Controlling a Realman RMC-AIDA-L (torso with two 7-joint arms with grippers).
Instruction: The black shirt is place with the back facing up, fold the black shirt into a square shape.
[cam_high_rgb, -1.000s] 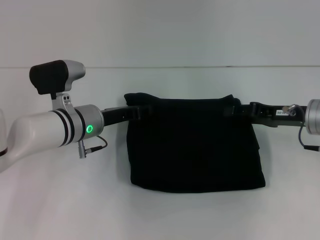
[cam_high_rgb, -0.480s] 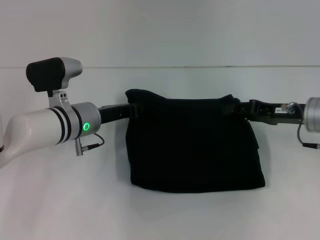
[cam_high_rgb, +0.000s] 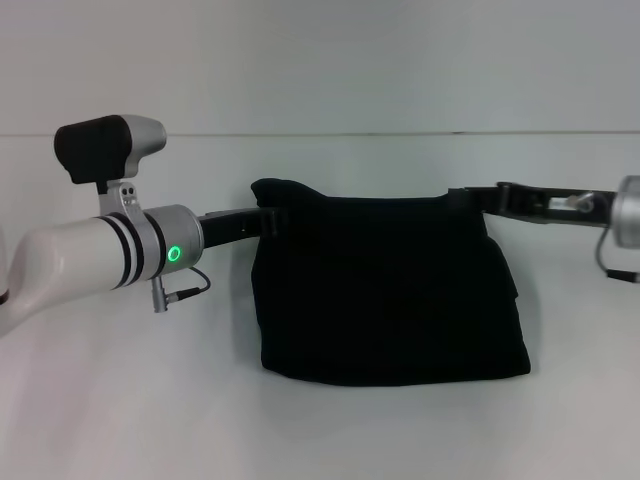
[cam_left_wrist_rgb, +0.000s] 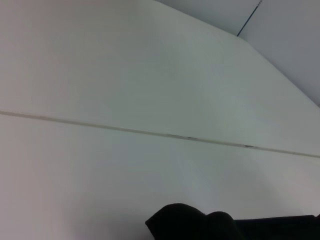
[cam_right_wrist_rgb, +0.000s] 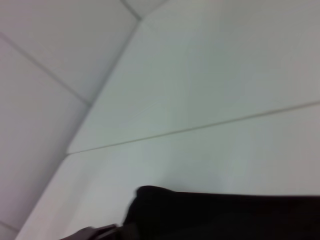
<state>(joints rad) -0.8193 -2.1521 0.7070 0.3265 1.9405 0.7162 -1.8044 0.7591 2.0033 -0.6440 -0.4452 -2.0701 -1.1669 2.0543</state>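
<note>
The black shirt (cam_high_rgb: 385, 285) lies folded into a rough rectangle on the white table, with its far left corner bunched up in a small hump. My left gripper (cam_high_rgb: 272, 217) reaches in at that far left corner, black against the black cloth. At the far right corner is my right gripper (cam_high_rgb: 466, 197), level with the shirt's far edge. The left wrist view shows the humped corner and part of the far edge of the shirt (cam_left_wrist_rgb: 190, 223). In the right wrist view the far edge of the shirt (cam_right_wrist_rgb: 225, 215) shows as a dark band.
The white table (cam_high_rgb: 320, 430) extends around the shirt on all sides. A seam line (cam_high_rgb: 400, 133) runs across it behind the shirt. My left arm's white forearm (cam_high_rgb: 90, 265) stretches over the table's left part.
The right arm has risen and its gripper now sits higher, at the shirt's far edge; the raised right corner looks flatter. The left arm shifted slightly left, then held.
</note>
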